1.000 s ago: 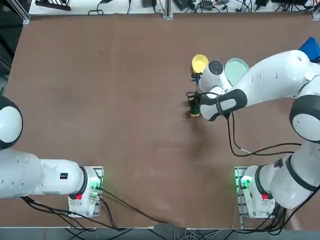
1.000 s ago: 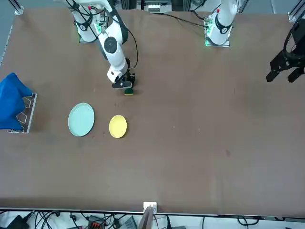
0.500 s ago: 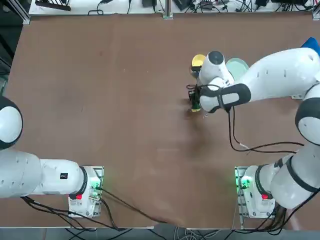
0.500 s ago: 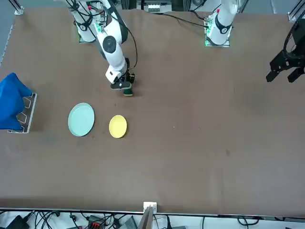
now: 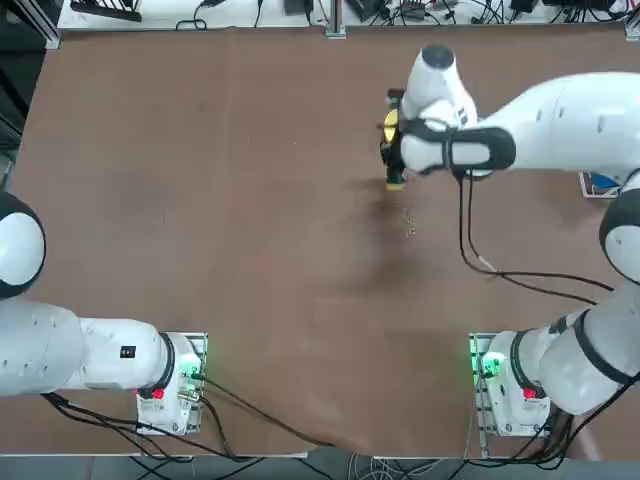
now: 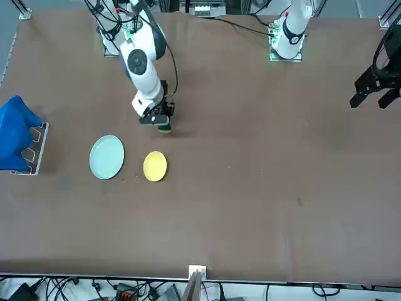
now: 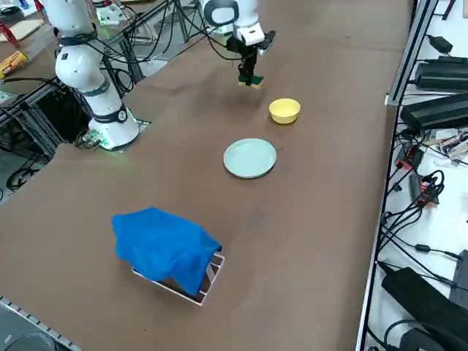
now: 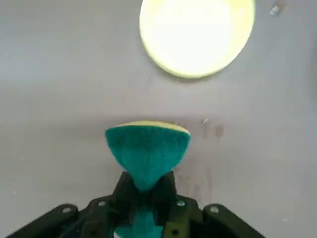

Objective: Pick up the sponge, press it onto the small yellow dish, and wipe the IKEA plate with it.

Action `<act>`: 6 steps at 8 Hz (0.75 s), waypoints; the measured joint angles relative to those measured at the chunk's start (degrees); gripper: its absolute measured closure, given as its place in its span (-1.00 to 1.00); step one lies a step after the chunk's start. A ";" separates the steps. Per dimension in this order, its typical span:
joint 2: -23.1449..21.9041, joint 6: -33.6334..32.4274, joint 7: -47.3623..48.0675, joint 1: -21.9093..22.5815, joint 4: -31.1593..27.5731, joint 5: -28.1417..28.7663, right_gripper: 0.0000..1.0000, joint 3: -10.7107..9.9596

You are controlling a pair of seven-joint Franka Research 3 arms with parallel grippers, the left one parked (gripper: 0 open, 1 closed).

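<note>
The right claw [image 8: 144, 191] is nearly closed, its two fingers pinching the sponge [image 8: 148, 151] hard enough at the middle that the green scouring layer bunches into a fan beyond them. The sponge hangs above the bench [image 6: 250, 188], just short of the small yellow dish [image 7: 284, 110]; the mint-green IKEA plate [image 7: 249, 158] lies beside that dish, a little apart from it. The likely step in hand is carrying the sponge over for the press. Because the fingers grip only a narrow waist of soft foam, the block could pivot or squeeze out once pushed down, leaving the yellow foam side tilted and touching little of the dish. A descent off the dish's centre would land on its raised rim and could tip it or send it skidding, since nothing is seen holding it in place. Pressing too low might bring the hard fingertips against the dish. Later, a heavy wiping stroke would probably drag the light-looking plate along, and a careless sideways swing between the two might knock the dish into the plate's low rim.
</note>
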 joint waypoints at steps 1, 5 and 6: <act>0.72 -3.66 -1.94 -2.10 3.65 -0.27 0.62 -0.06; 8.11 -13.84 -7.08 -6.05 18.24 -0.31 0.62 -0.12; 10.70 -14.56 -7.70 -6.24 21.14 -0.33 0.62 -0.11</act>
